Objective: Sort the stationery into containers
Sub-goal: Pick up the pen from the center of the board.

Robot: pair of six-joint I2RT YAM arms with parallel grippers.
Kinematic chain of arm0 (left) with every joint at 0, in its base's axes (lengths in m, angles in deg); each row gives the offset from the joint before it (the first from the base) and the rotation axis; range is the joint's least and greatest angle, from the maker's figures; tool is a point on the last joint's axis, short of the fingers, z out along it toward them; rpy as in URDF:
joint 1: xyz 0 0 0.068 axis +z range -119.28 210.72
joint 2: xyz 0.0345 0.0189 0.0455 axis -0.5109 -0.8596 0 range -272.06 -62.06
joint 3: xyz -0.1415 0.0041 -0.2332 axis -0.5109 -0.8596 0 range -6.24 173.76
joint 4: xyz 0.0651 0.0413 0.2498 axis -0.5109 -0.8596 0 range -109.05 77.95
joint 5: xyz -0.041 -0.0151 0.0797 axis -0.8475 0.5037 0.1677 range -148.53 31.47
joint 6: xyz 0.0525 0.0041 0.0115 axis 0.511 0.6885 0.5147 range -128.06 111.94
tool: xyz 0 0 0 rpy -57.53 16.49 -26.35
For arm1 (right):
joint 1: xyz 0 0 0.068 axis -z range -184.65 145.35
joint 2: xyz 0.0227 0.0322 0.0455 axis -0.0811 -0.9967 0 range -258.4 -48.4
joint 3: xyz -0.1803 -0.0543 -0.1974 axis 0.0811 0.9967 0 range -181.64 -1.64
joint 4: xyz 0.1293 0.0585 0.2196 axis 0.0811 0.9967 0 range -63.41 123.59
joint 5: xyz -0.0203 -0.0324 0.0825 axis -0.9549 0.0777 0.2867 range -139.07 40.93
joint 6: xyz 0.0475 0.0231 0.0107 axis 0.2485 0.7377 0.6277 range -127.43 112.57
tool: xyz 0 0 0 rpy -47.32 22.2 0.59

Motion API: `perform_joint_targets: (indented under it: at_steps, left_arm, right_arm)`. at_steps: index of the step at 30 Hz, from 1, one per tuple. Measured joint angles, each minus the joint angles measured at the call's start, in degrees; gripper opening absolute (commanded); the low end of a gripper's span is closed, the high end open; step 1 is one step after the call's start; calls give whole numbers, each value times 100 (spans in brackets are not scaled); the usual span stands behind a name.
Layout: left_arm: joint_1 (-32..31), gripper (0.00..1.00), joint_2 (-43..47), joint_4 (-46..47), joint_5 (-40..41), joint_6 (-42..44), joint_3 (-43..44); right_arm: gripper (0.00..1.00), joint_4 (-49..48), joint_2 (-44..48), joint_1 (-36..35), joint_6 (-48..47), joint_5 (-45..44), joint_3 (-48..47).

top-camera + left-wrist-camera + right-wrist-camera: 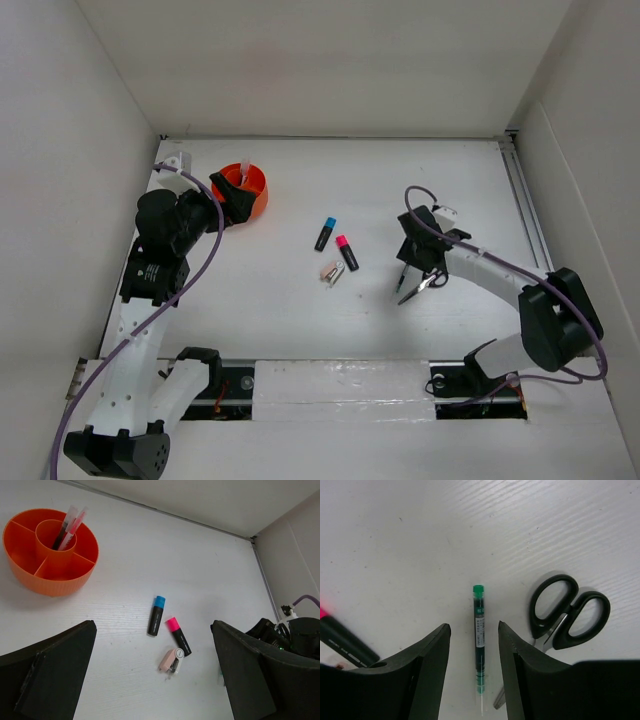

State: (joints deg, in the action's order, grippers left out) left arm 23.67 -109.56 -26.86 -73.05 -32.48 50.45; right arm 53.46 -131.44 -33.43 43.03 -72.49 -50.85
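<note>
White worktop (300,330), faintly grained, evenly lit (shadows soft). Plain white panels enclose it: back wall (330,60), left wall (50,150), right wall (590,180). Metal rail (523,200) along the right edge; glossy white strip (340,385) along the near edge.

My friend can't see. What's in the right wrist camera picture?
The right gripper is open, one finger either side of a thin green-capped pen lying on the white table. Black-handled scissors lie to the right, a highlighter at far left.

A robot lab cell: white table (290,320) boxed in by plain white panels (330,60).
</note>
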Motion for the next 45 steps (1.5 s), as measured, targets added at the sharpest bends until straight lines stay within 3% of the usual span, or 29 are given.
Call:
perform_joint_targets:
  at_steps: [10, 33, 44, 45]
  left_arm:
    - [0, 100, -2, 0, -11, -2, 0]
    - [0, 100, -42, -2, -7, 0, 2]
    - [153, 100, -39, -85, -17, 107, 70]
    - [192, 100, -39, -105, -9, 122, 85]
  right_arm:
    - [45, -162, 85, 299, -247, 212, 326]
    - [45, -179, -678, 256, -466, 483, 13]
    - [10, 195, -1086, 323, -763, 664, -485]
    - [0, 229, -1108, 323, -785, 684, -516]
